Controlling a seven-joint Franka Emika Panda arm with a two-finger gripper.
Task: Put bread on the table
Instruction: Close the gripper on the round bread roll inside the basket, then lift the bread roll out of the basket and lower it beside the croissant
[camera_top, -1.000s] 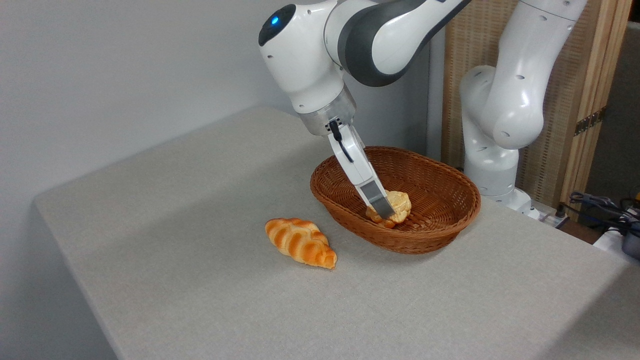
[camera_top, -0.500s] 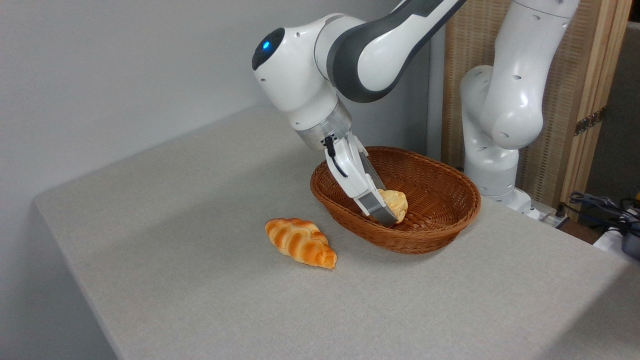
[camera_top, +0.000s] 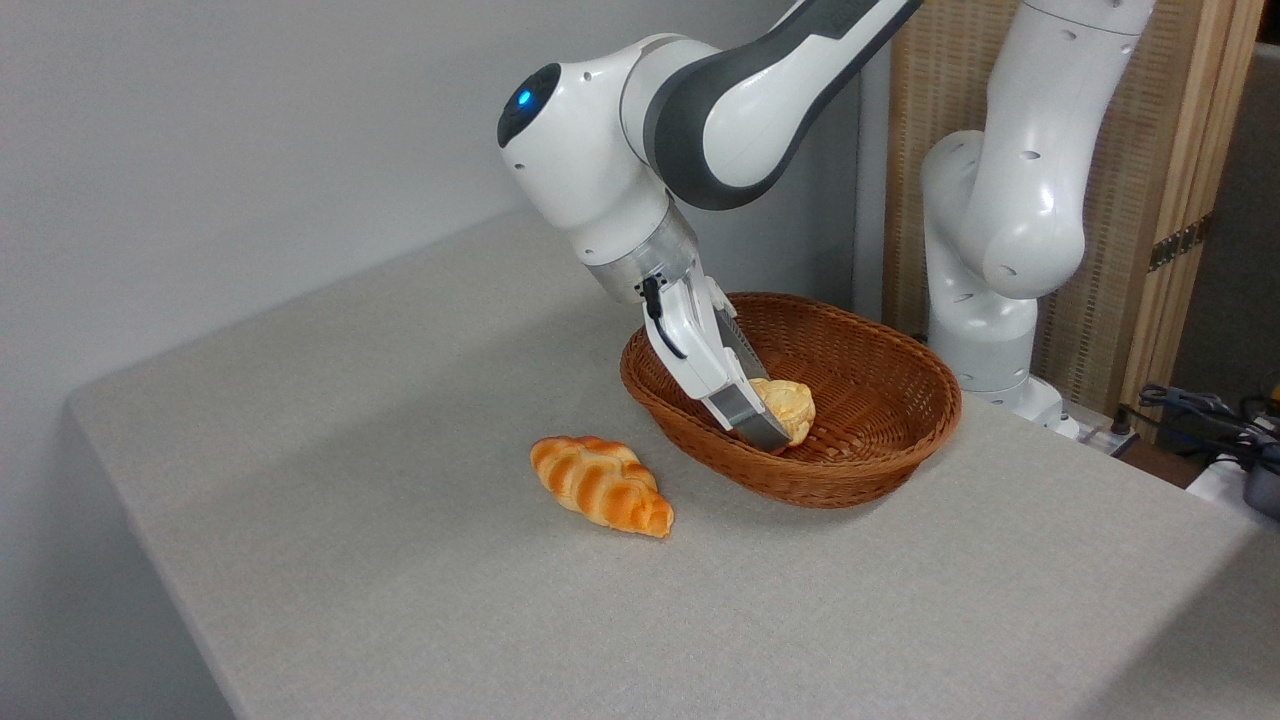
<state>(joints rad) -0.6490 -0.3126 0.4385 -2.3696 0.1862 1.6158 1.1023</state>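
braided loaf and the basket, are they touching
Apart. The camera view shows a strip of bare table between the braided loaf and the basket.

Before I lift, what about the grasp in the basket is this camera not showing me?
- Far finger of the claw: hidden behind the near finger and the bun.
- Bun's underside, and whether it is off the basket floor: blocked by the near finger and the basket's front wall.
- Grip firmness: cannot tell.

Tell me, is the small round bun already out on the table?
No, the bun sits inside the wicker basket with the gripper still open around it, while only the braided loaf lies on the table.
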